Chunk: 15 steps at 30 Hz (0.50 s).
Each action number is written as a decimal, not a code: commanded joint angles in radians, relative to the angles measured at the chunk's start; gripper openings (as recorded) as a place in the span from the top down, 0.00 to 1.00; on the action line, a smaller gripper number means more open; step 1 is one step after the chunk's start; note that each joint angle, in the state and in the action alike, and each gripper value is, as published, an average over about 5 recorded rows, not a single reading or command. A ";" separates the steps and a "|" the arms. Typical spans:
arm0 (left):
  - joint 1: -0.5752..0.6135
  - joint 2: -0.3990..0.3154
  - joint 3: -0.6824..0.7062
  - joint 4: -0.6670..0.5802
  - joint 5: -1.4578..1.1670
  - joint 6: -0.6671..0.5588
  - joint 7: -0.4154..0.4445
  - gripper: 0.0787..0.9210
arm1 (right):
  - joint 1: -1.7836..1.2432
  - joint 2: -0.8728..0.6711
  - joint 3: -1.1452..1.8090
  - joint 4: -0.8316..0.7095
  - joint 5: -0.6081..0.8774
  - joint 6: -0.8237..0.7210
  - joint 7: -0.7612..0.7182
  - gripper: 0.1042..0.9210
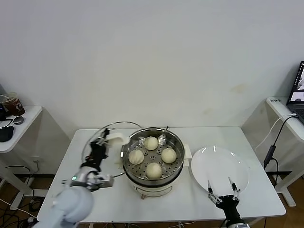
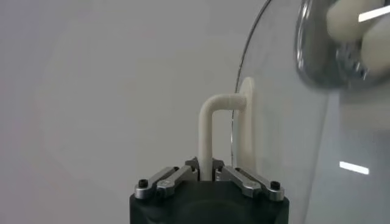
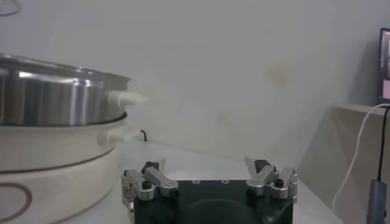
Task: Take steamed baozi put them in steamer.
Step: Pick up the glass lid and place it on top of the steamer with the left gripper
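Near the middle of the white desk point(image 1: 199, 199), one steamer point(image 1: 153, 164) is seen, a shiny steel pot on a cream base. Four buns point(image 1: 151, 143) are counted inside it, all lying on the perforated tray: one at the back, one at the left point(image 1: 136, 156), one at the right point(image 1: 168, 155), one at the front point(image 1: 153, 170). None of them touches another. One white plate point(image 1: 219, 168) is placed just beside the steamer on the right half of the desk, with nothing on it.

One glass lid point(image 1: 105, 142) is held tilted on edge just left of the steamer, over the left half of the desk. Its white handle point(image 2: 224, 131) is clamped by the left gripper point(image 1: 99, 142); in the left wrist view the fingers point(image 2: 177, 178) are seen clenched tight on the handle's bar, and part of the steamer with two buns is seen through the glass.

One right gripper point(image 1: 222, 193) is parked low at the front edge of the desk, at the near rim of the plate. Its fingers point(image 3: 146, 181) are spread wide and nothing is gripped between them. In the right wrist view the steamer's steel wall point(image 3: 55, 91) and one side handle point(image 3: 127, 98) are seen off to the side, well apart from the fingers.

Two side desks are seen, one at each edge of the head view.
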 commanded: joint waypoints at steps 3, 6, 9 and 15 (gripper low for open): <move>-0.229 -0.256 0.337 0.090 0.451 0.117 0.192 0.89 | 0.031 0.017 -0.013 -0.064 -0.078 0.011 0.017 0.12; -0.235 -0.282 0.351 0.118 0.483 0.104 0.193 0.89 | 0.031 0.015 -0.011 -0.068 -0.079 0.014 0.018 0.12; -0.232 -0.291 0.357 0.132 0.492 0.098 0.191 0.89 | 0.031 0.012 -0.009 -0.066 -0.075 0.014 0.018 0.12; -0.223 -0.298 0.358 0.148 0.490 0.097 0.192 0.89 | 0.029 0.011 -0.010 -0.061 -0.071 0.014 0.018 0.12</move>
